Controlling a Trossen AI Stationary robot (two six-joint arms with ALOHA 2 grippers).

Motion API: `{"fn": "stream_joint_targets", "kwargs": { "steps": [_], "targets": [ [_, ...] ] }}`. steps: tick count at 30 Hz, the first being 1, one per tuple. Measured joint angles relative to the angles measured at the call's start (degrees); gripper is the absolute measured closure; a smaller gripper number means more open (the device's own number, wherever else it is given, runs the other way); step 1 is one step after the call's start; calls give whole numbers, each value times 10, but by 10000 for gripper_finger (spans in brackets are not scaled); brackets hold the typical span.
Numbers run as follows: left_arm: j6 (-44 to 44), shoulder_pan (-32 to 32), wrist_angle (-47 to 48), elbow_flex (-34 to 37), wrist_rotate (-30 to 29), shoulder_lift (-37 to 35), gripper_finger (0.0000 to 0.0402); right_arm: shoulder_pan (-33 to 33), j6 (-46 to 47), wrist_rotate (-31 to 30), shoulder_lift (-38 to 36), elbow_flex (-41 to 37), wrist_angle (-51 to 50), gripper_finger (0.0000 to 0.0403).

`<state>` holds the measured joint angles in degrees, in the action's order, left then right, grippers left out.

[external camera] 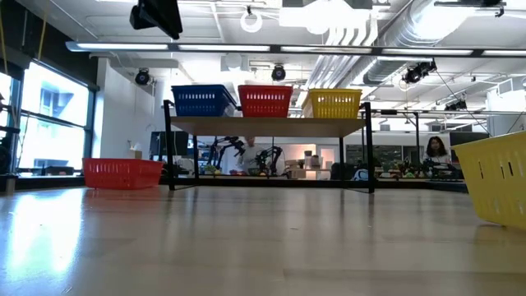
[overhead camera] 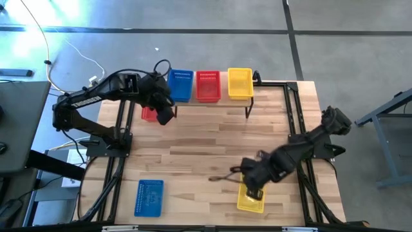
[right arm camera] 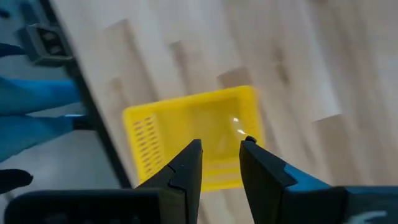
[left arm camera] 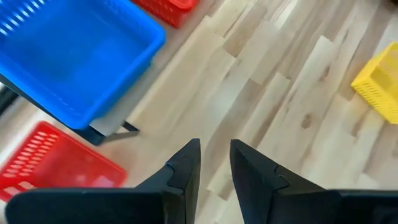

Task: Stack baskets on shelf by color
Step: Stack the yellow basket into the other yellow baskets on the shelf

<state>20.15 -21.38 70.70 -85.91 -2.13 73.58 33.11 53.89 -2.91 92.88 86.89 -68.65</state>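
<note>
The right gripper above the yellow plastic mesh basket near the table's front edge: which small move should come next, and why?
Probably lower the right gripper straight down over the yellow plastic mesh basket's near wall. Its fingers stand slightly apart, holding nothing, directly above that basket, and this basket is not yet on the light-wood shelf.

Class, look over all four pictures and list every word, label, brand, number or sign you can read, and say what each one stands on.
None: no text can be read in any view.
The baskets on the shelf, blue, red and yellow, bear no lettering.
Items in the room behind the shelf are too small to read.
</note>
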Motion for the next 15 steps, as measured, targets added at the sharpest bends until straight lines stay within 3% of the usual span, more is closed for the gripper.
{"fn": "stream_joint_targets", "kwargs": {
  "steps": [15],
  "targets": [
    [128, 133, 17, 0, 30, 0, 324, 132, 73, -31, 24, -8, 73, 274]
  ]
}}
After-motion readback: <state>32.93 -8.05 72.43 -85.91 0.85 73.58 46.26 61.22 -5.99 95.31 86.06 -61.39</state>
